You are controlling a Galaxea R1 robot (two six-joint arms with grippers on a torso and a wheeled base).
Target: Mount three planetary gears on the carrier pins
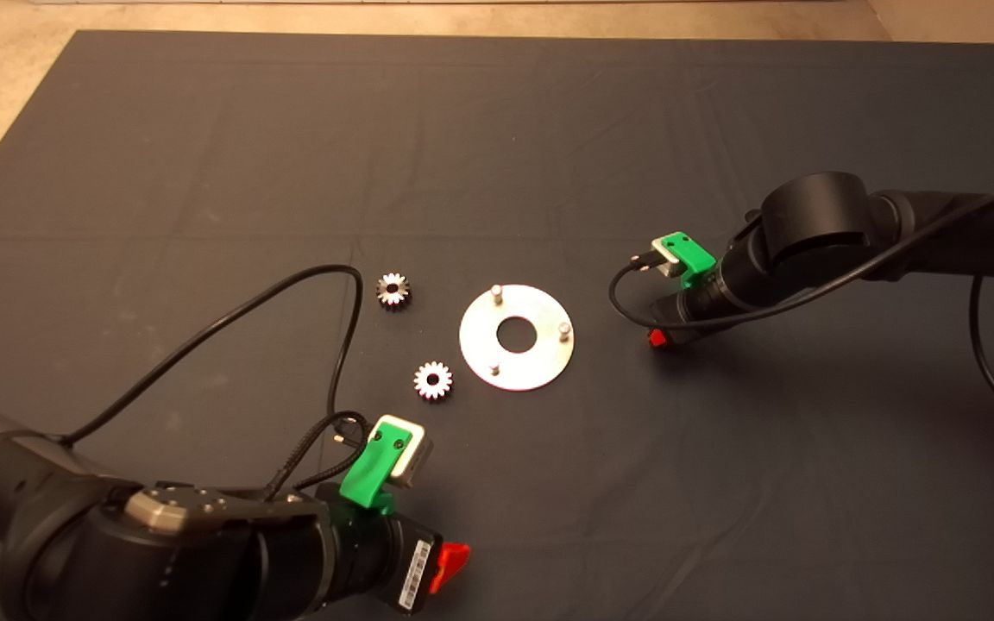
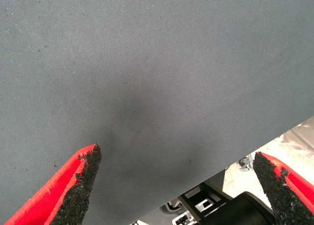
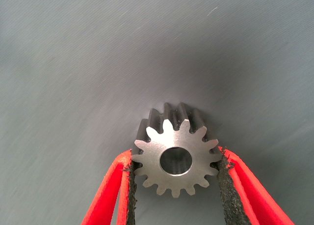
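Note:
The round shiny disc (image 1: 540,362) lies mid-mat with its three bare carrier pins (image 1: 497,291), (image 1: 563,329), (image 1: 494,369). Two planetary gears lie flat to its left: one (image 1: 393,290) farther back, one (image 1: 433,380) nearer. A third gear (image 3: 175,151) sits between the pads of my right gripper (image 3: 175,173), which is shut on its toothed rim. In the head view the right gripper (image 1: 659,336) is low over the mat, right of the disc, and this gear is hidden there. My left gripper (image 2: 176,173) is open and empty near the mat's front edge, also seen in the head view (image 1: 449,561).
A black cable (image 1: 290,293) loops from the left arm over the mat beside the two loose gears. Another cable (image 1: 626,302) hangs by the right wrist. The mat's front edge and the floor (image 2: 294,141) show past the left fingers.

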